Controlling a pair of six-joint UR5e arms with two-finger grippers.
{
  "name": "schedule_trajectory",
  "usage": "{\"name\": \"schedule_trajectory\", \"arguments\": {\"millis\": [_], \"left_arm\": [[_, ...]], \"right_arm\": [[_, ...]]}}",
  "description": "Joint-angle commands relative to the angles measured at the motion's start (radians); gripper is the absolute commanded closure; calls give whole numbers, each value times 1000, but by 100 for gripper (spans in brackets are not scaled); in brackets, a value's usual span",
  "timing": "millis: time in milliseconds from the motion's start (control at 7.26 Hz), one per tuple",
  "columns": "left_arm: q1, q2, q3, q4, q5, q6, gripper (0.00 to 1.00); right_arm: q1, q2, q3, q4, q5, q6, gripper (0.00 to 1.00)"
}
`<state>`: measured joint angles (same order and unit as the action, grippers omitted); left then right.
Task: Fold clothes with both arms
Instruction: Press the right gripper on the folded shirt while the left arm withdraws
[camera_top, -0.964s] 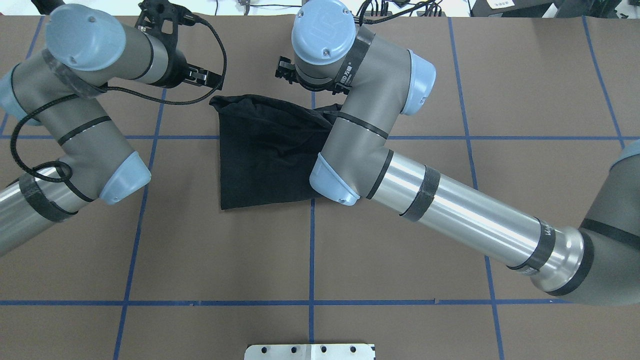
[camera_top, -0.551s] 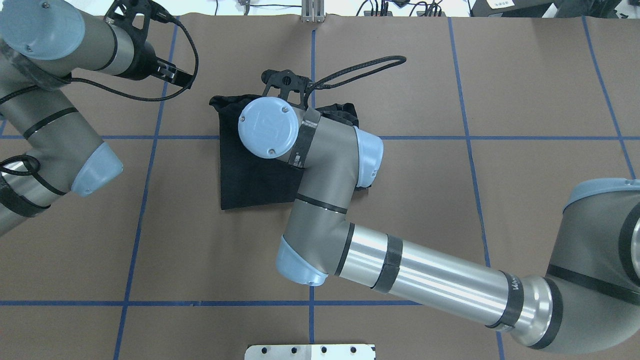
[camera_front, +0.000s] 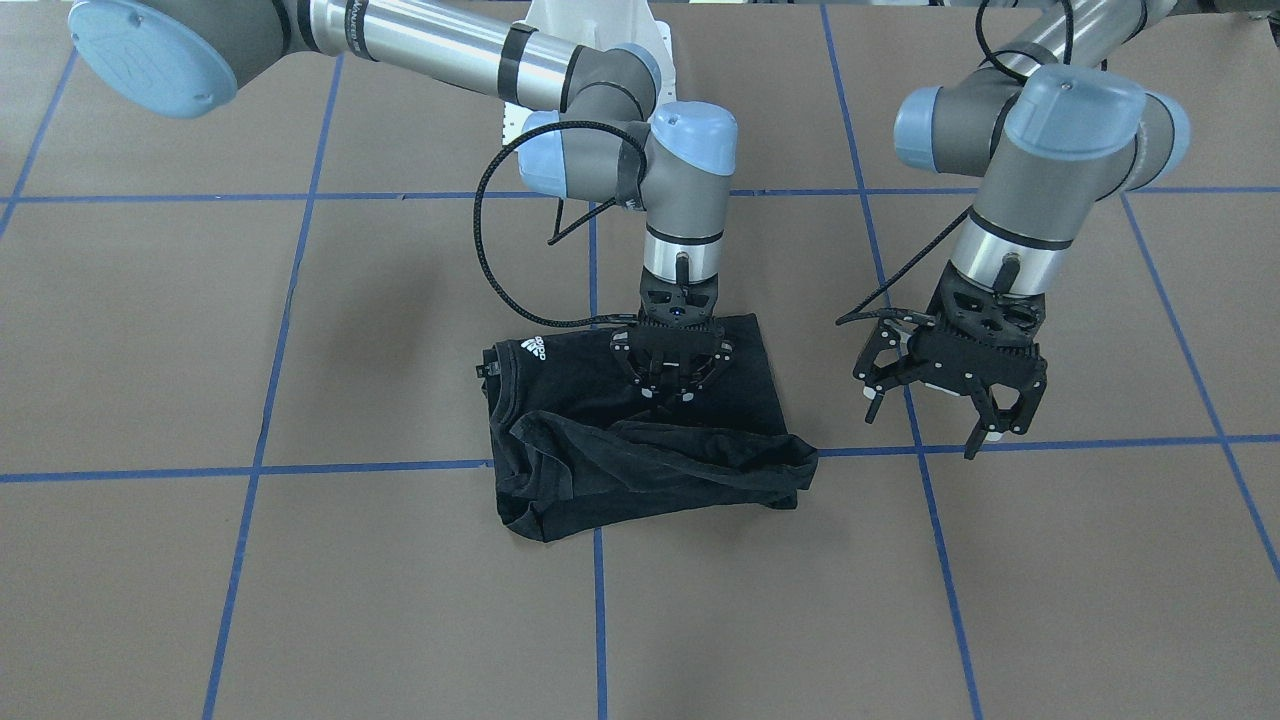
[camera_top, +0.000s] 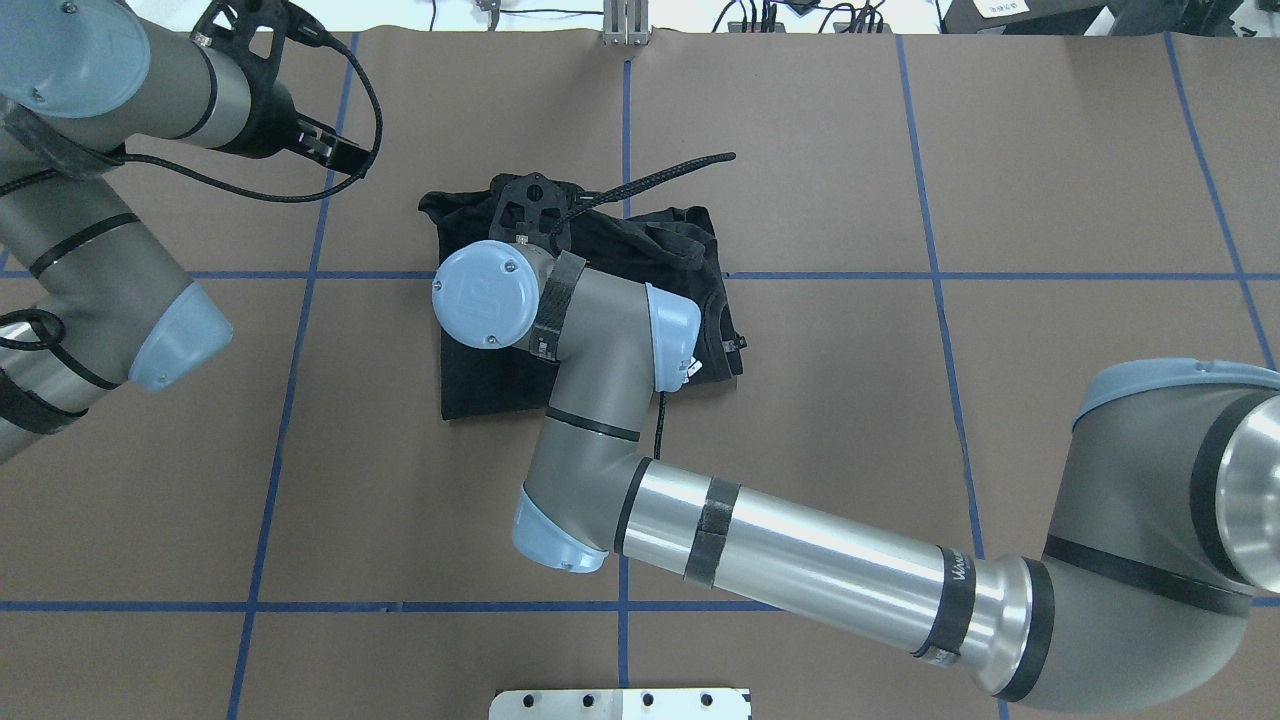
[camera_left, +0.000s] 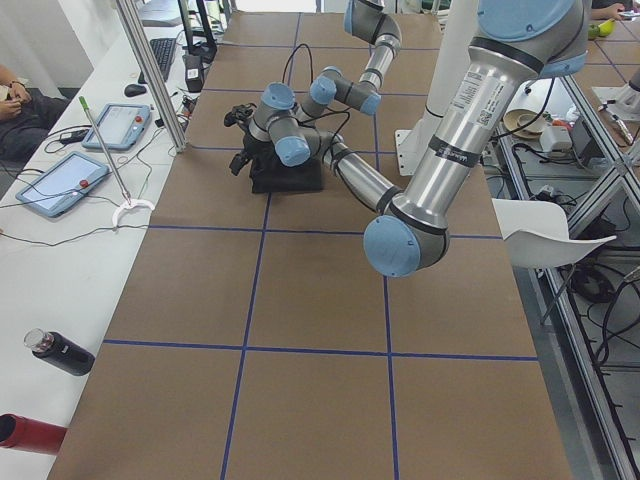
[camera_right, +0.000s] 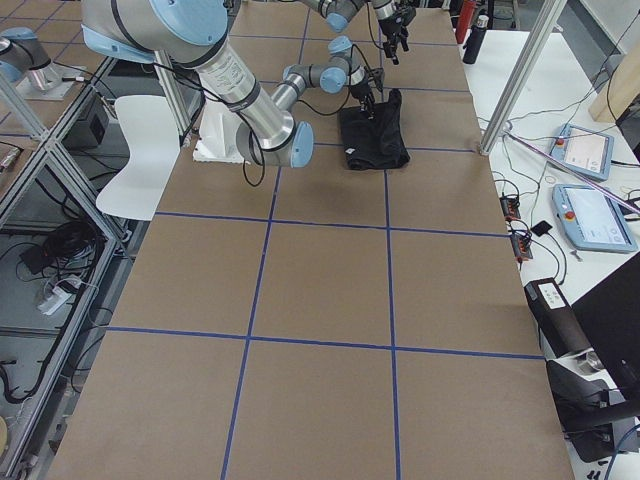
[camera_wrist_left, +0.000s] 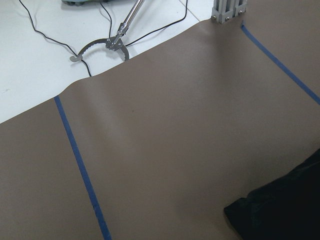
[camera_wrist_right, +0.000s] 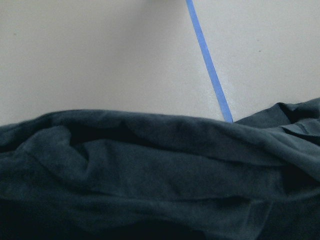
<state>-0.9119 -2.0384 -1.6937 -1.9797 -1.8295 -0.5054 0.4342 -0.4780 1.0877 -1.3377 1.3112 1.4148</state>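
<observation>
The black T-shirt (camera_front: 640, 450) lies folded into a rough square on the brown table, with its white neck logo (camera_front: 535, 347) showing and a bunched fold along the operators' side. It also shows in the overhead view (camera_top: 480, 375). My right gripper (camera_front: 670, 392) points straight down with its fingertips on the shirt's middle and is closing. Its wrist hides it in the overhead view. The lower half of the right wrist view is filled by wrinkled black cloth (camera_wrist_right: 150, 175). My left gripper (camera_front: 928, 428) is open and empty, hovering above bare table beside the shirt (camera_top: 345, 150). The shirt's corner shows in the left wrist view (camera_wrist_left: 280, 210).
Blue tape lines (camera_top: 625, 110) cross the brown table cover in a grid. A metal plate (camera_top: 620, 703) sits at the robot-side edge and a metal bracket (camera_top: 625, 25) at the far edge. The right arm's forearm (camera_top: 800, 560) spans the table's right half.
The right arm swung back from beyond the shirt's far edge and its gripper came down onto the shirt. The left arm drew off to the left, away from the shirt.
</observation>
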Motion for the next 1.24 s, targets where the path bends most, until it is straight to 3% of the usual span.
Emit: {"name": "schedule_trajectory", "arguments": {"millis": [0,413,551,688,826,964,1101], "left_arm": [[-12,6,-23,5,-23,-5,0],[-18,29,-49,12,-33,-13,0],[-16,43,-58,12,-33,-13,0],[-16,53,-72,12,-33,-13,0],[-16,59,-72,12,-33,-13,0],[-18,60,-76,15,-33,-13,0],[-19,79,-84,34,-37,-12,0]], "right_arm": [[35,37,-174,174,-116,-3,100],[179,41,-235,196,-153,-43,100],[214,48,-220,199,-112,-51,100],[242,47,-166,193,7,-89,100],[256,36,-131,186,113,-99,73],[258,-3,-53,136,150,-91,41],[256,-66,62,33,173,-85,1]]}}
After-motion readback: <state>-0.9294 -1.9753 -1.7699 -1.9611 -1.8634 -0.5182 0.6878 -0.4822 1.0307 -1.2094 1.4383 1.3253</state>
